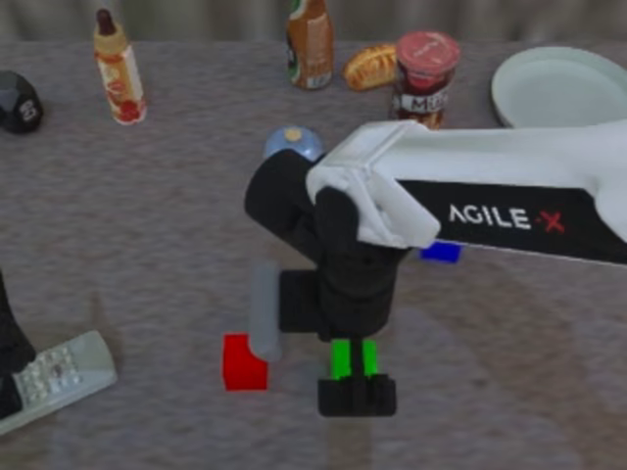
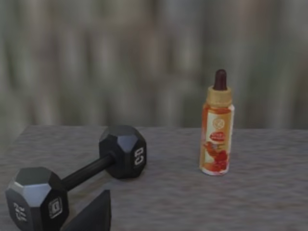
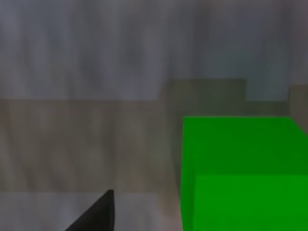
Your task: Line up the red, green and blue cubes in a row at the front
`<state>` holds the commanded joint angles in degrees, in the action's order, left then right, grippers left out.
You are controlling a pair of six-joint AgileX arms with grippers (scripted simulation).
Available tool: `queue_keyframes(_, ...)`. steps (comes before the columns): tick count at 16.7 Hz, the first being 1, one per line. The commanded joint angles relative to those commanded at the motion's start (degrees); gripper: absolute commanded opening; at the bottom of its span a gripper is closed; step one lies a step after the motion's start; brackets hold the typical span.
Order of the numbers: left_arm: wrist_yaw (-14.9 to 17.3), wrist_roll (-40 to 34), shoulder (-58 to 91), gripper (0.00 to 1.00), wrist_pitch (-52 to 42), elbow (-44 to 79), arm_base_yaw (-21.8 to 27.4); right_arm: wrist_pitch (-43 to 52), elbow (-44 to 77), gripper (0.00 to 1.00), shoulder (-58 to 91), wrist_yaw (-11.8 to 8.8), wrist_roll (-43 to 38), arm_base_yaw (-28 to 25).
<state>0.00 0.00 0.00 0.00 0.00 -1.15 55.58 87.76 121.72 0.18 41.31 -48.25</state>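
At the front, right of the red cube (image 1: 244, 362), the right gripper's (image 1: 355, 364) jaws are open over the green cube (image 1: 353, 358).

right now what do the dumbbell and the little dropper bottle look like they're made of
The dumbbell looks like black rubber-coated or painted metal: dull hex heads with pale stamped numbers and a slim dark bar. The dropper bottle looks like glossy glass or plastic with an orange printed label and a dark rubbery bulb cap; the look leaves glass or plastic open.
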Motion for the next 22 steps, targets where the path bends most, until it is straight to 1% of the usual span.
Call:
queue_keyframes(5,0.0,0.0,0.0,1.00,0.0,0.0,0.0,10.7,6.9,1.00,-3.1,-0.1,0.2,-0.4)
queue_keyframes(11,0.0,0.0,0.0,1.00,0.0,0.0,0.0,11.6,7.7,1.00,-3.4,-0.1,0.0,-0.2)
queue_keyframes(13,0.0,0.0,0.0,1.00,0.0,0.0,0.0,11.9,8.6,1.00,-2.8,0.0,-1.9,0.3)
queue_keyframes(15,0.0,0.0,0.0,1.00,0.0,0.0,0.0,12.5,10.5,1.00,-1.4,0.1,-6.1,1.5)
queue_keyframes(17,0.0,0.0,0.0,1.00,0.0,0.0,0.0,13.4,13.0,1.00,0.5,0.1,-12.5,3.4)
queue_keyframes(19,0.0,0.0,0.0,1.00,0.0,0.0,0.0,14.3,15.7,1.00,2.6,0.1,-20.5,5.9)
queue_keyframes(22,0.0,0.0,0.0,1.00,0.0,0.0,0.0,16.0,19.8,1.00,6.1,-0.1,-35.2,10.1)
